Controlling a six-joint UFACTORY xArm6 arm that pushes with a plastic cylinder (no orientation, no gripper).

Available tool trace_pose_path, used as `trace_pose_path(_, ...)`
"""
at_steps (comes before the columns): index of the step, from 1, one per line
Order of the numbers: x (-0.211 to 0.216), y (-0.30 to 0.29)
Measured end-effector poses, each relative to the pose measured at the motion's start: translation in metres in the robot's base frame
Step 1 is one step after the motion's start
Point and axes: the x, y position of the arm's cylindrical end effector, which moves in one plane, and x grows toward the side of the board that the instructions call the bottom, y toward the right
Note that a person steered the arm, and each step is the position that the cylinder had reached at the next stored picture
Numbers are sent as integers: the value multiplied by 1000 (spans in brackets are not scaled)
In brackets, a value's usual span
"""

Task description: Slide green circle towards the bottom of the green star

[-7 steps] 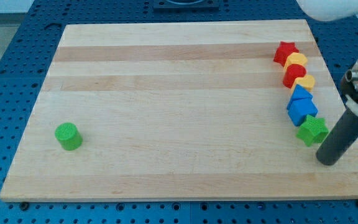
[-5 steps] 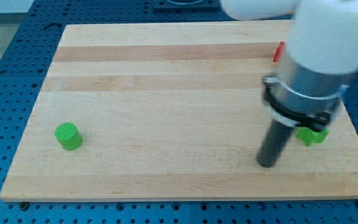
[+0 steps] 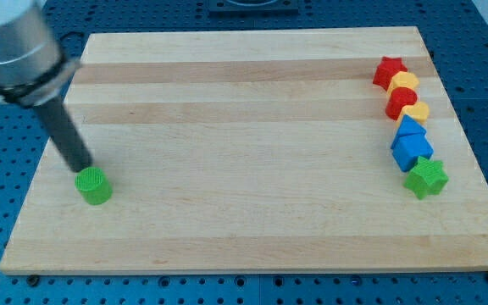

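Note:
The green circle (image 3: 94, 186) sits on the wooden board (image 3: 244, 152) at the view's lower left. The green star (image 3: 426, 178) lies at the view's right, at the lower end of a column of blocks. My tip (image 3: 83, 166) is at the view's left, just above and slightly left of the green circle, almost touching its upper edge. The rod slants up to the view's upper left.
Above the green star, a column runs up the right side: a blue block (image 3: 411, 149), a blue block (image 3: 409, 127), a yellow block (image 3: 414, 111), a red block (image 3: 401, 99), a yellow block (image 3: 404, 81) and a red star (image 3: 389, 69).
My tip has swept across the board from the view's right, beside the green star, to the far left just above the green circle. No block has moved.

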Motion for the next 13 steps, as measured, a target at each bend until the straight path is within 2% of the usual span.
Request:
trace_pose_path(1,19,-34)
trace_pose_path(2,37,-10)
trace_pose_path(5,38,149)
trace_pose_path(7,38,159)
trace_pose_path(9,58,257)
trace_pose_path(10,58,288)
trace_pose_path(13,58,284)
